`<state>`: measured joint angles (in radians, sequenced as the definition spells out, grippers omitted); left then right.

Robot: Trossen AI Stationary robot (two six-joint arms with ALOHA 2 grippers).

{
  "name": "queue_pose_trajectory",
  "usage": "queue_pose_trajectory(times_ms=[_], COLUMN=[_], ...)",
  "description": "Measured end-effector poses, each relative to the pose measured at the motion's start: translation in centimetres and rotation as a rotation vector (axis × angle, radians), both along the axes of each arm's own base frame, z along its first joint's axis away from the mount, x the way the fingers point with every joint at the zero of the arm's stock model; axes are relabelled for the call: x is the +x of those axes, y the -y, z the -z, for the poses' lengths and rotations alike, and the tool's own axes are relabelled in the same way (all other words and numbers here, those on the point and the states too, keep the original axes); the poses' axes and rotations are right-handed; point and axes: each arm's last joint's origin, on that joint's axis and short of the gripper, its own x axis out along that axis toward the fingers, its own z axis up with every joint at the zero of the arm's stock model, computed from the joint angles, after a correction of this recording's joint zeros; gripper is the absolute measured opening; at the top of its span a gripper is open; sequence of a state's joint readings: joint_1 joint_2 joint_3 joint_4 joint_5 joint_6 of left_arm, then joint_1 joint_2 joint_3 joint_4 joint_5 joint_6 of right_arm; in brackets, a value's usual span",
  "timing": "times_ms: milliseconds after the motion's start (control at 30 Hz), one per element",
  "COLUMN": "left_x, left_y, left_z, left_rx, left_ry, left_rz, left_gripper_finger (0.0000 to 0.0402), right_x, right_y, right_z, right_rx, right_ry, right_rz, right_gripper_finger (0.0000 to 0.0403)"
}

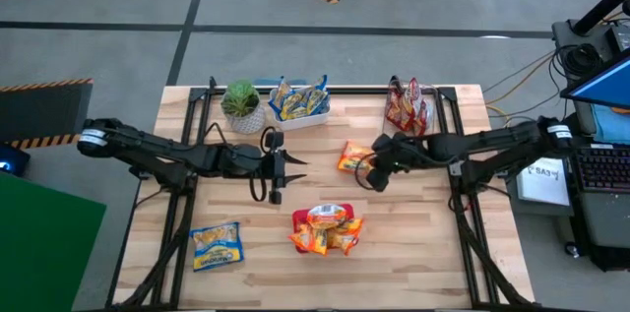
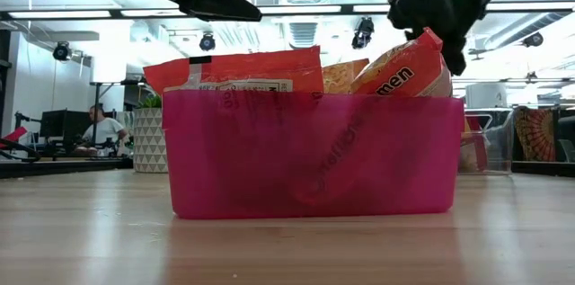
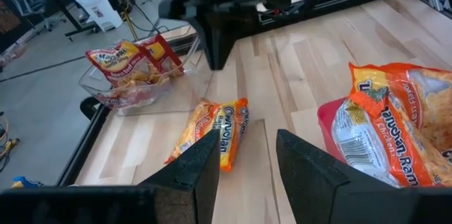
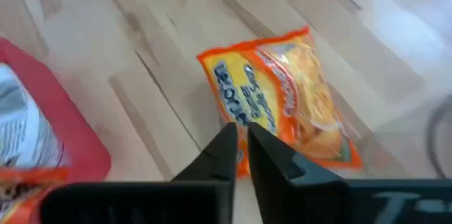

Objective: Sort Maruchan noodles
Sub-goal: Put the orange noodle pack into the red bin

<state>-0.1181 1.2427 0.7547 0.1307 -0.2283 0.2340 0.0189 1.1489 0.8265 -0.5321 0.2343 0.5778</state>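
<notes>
One orange packet [image 1: 353, 157] lies loose on the table between the pink bin [image 1: 325, 216] and the clear bin [image 1: 409, 120] of red packets. Working left to right: your left gripper [image 1: 279, 170] hovers mid-table, fingers spread and empty (a blue packet [image 1: 216, 245] waits near the front-left corner). Your right gripper [image 4: 240, 155] sits just over the orange packet's edge, fingers nearly pressed together, pinching nothing. Spread them first, then come down across the packet's narrow side and carry it to the pink bin.

Three bins [image 1: 298, 115] (pink, white, clear), two loose packets [image 1: 216, 245], one potted plant [image 1: 241, 103].
</notes>
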Motion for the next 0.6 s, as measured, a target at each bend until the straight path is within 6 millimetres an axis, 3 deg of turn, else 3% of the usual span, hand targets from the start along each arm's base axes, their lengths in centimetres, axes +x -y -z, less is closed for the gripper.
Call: queue_pose_trajectory(times_ms=[133,400,600], left_x=[0.0,0.0,0.0], left_y=[0.0,0.0,0.0], left_z=[0.0,0.0,0.0], left_rx=[0.008,0.013,0.016], left_ry=[-0.001,-0.003,-0.006], left_rz=[0.003,0.004,0.005], left_gripper_finger=[0.0123,0.0123,0.0123], right_x=[0.9,3.3,6.1], right_y=[0.8,1.8,2.0], right_z=[0.9,2.2,2.8], right_rx=[-0.015,-0.020,-0.042], right_ry=[-0.023,-0.140,-0.368], right_rz=[0.010,0.022,-0.045], right_gripper_finger=[0.0081,0.0228,0.0300])
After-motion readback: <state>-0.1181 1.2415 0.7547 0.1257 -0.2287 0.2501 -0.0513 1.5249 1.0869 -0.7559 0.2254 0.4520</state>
